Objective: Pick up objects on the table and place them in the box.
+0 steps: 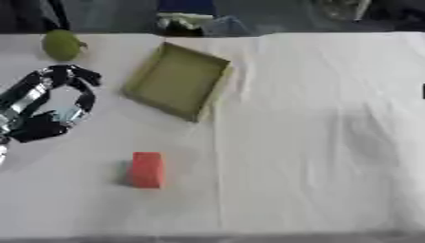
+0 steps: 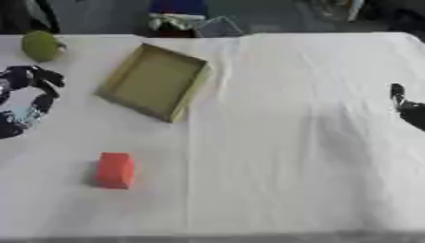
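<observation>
On the far left of the white-clothed table (image 1: 315, 142), my left hand (image 1: 50, 102) hangs above the cloth with its fingers and thumb curled into a ring. Nothing sits inside that ring; only the cloth shows through it, so the hand is open and empty. Beyond its fingertips, near the table's far left corner, lies a round green fruit (image 1: 62, 44), apart from the hand and untouched.

Nearer the front edge, and a little to the right of my left hand, a red block (image 1: 147, 169) stands on the cloth by itself, well apart from the hand and from the box.

Further right and farther back lies the box (image 1: 178, 80), a shallow olive-green tray turned askew to the table's edges, one corner pointing toward the front. I see nothing in it; the fruit and the block are both outside it.

Past the box the cloth runs bare, with a long crease down its middle.

At the right edge, in the right eye view, my right hand (image 2: 407, 110) barely enters as a few dark fingers well above the cloth. I cannot tell whether it is released or clenched. It is well apart from every object.
</observation>
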`<act>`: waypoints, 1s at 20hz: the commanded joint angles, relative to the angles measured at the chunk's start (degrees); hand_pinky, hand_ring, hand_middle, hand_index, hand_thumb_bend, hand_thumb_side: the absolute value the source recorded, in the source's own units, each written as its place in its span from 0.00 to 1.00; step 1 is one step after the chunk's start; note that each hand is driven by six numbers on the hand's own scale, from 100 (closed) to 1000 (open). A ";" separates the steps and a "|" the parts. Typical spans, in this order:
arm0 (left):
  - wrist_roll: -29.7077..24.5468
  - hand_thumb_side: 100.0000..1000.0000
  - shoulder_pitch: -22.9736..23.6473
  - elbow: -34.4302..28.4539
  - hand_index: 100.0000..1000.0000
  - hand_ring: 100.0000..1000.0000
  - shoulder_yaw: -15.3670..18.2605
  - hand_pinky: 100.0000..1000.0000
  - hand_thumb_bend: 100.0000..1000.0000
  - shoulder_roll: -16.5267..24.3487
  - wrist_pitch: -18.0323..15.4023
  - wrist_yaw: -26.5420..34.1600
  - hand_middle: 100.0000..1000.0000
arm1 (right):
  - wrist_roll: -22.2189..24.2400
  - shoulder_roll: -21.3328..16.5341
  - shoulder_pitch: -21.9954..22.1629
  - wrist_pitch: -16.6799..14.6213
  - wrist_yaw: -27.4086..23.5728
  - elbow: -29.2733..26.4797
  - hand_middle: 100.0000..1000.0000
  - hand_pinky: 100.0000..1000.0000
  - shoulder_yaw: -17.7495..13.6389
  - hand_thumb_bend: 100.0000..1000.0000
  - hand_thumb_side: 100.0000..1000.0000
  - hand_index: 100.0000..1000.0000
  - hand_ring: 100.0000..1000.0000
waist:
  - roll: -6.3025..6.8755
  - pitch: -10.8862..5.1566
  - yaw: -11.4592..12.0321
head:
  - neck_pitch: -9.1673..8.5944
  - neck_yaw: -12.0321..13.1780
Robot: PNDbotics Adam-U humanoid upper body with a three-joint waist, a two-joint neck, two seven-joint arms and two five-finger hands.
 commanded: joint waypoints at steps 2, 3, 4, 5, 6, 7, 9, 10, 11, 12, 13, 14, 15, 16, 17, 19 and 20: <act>-2.73 0.69 -0.86 -3.71 0.84 0.63 -2.23 0.72 0.21 4.15 -2.95 -3.66 0.68 | 0.23 -1.41 -0.76 -0.09 0.30 -1.06 0.60 0.71 -0.03 0.30 0.24 0.89 0.96 | 0.11 -0.91 -0.13 | 0.30 -0.09; -3.32 0.70 -0.91 -4.31 0.84 0.63 -2.87 0.72 0.24 4.56 -3.46 -4.42 0.68 | 0.24 -1.41 -0.77 -0.10 0.31 -1.07 0.60 0.71 -0.02 0.30 0.24 0.89 0.96 | 0.13 -0.92 -0.15 | 0.30 -0.08; -3.89 0.70 -0.98 -4.85 0.84 0.63 -3.51 0.72 0.26 4.91 -3.93 -5.17 0.68 | 0.28 -1.41 -0.78 -0.11 0.32 -1.06 0.59 0.71 0.01 0.30 0.24 0.89 0.96 | 0.13 -0.94 -0.18 | 0.30 -0.08; -4.35 0.70 -1.04 -5.30 0.84 0.63 -4.11 0.72 0.28 5.16 -4.33 -5.74 0.68 | 0.32 -1.40 -0.79 -0.12 0.33 -1.05 0.59 0.71 0.04 0.30 0.24 0.89 0.96 | 0.13 -0.95 -0.20 | 0.30 -0.10; -4.75 0.70 -1.09 -5.64 0.84 0.63 -4.66 0.72 0.29 5.34 -4.66 -6.14 0.68 | 0.34 -1.38 -0.78 -0.13 0.33 -1.04 0.59 0.71 0.05 0.30 0.24 0.89 0.96 | 0.13 -0.96 -0.23 | 0.30 -0.12; -5.18 0.69 -1.15 -5.89 0.84 0.63 -5.18 0.72 0.29 5.48 -4.96 -6.33 0.68 | 0.36 -1.38 -0.77 -0.14 0.33 -1.02 0.59 0.71 0.06 0.30 0.24 0.89 0.96 | 0.12 -0.98 -0.26 | 0.30 -0.14; -6.05 0.68 -1.31 -6.35 0.84 0.64 -6.05 0.73 0.30 5.81 -5.62 -7.16 0.69 | 0.38 -1.37 -0.77 -0.16 0.33 -1.00 0.59 0.71 0.07 0.30 0.24 0.89 0.96 | 0.11 -1.00 -0.30 | 0.30 -0.23; -6.68 0.68 -1.39 -6.49 0.84 0.65 -6.59 0.73 0.30 5.98 -5.97 -7.68 0.70 | 0.38 -1.36 -0.79 -0.17 0.34 -1.00 0.59 0.71 0.08 0.30 0.24 0.89 0.96 | 0.11 -1.02 -0.33 | 0.30 -0.29; -7.58 0.67 -1.48 -6.45 0.85 0.65 -7.20 0.73 0.29 6.16 -6.27 -8.31 0.70 | 0.40 -1.34 -0.81 -0.19 0.37 -1.00 0.59 0.71 0.10 0.31 0.24 0.89 0.96 | 0.12 -1.05 -0.36 | 0.30 -0.32; -8.65 0.65 -1.61 -6.26 0.85 0.65 -7.79 0.73 0.27 6.30 -6.46 -9.09 0.70 | 0.41 -1.30 -0.82 -0.20 0.39 -1.00 0.59 0.71 0.12 0.30 0.25 0.89 0.96 | 0.12 -1.08 -0.38 | 0.30 -0.34; -9.55 0.63 -1.77 -5.99 0.85 0.66 -8.26 0.73 0.28 6.37 -6.53 -9.91 0.71 | 0.44 -1.26 -0.81 -0.20 0.40 -0.99 0.59 0.71 0.15 0.30 0.25 0.88 0.96 | 0.13 -1.10 -0.40 | 0.30 -0.35; -10.30 0.64 -1.96 -5.73 0.85 0.67 -8.72 0.73 0.29 6.40 -6.56 -10.95 0.72 | 0.48 -1.22 -0.79 -0.22 0.40 -0.98 0.59 0.71 0.18 0.30 0.25 0.88 0.96 | 0.13 -1.11 -0.42 | 0.30 -0.37; -11.08 0.65 -2.18 -5.45 0.86 0.68 -9.23 0.74 0.34 6.41 -6.65 -12.36 0.73 | 0.54 -1.17 -0.77 -0.25 0.37 -0.97 0.59 0.71 0.22 0.30 0.25 0.88 0.96 | 0.14 -1.12 -0.46 | 0.30 -0.35; -11.66 0.65 -2.39 -5.21 0.86 0.69 -9.71 0.74 0.36 6.33 -6.83 -13.96 0.74 | 0.58 -1.14 -0.75 -0.28 0.34 -0.97 0.59 0.71 0.25 0.30 0.25 0.88 0.96 | 0.14 -1.13 -0.49 | 0.30 -0.33; -12.07 0.66 -2.60 -5.06 0.86 0.70 -10.23 0.74 0.38 6.26 -7.21 -15.74 0.74 | 0.60 -1.12 -0.74 -0.30 0.31 -0.98 0.59 0.71 0.27 0.30 0.25 0.88 0.96 | 0.15 -1.13 -0.54 | 0.30 -0.33; -12.71 0.66 -2.92 -4.24 0.87 0.71 -11.47 0.74 0.40 5.92 -8.00 -18.86 0.75 | 0.61 -1.08 -0.75 -0.32 0.27 -0.98 0.59 0.71 0.29 0.30 0.25 0.88 0.96 | 0.14 -1.14 -0.64 | 0.30 -0.36; -12.82 0.66 -3.15 -3.68 0.87 0.71 -11.98 0.74 0.40 5.67 -8.29 -20.18 0.76 | 0.62 -1.04 -0.77 -0.32 0.27 -0.98 0.59 0.71 0.30 0.30 0.25 0.88 0.96 | 0.13 -1.15 -0.67 | 0.30 -0.39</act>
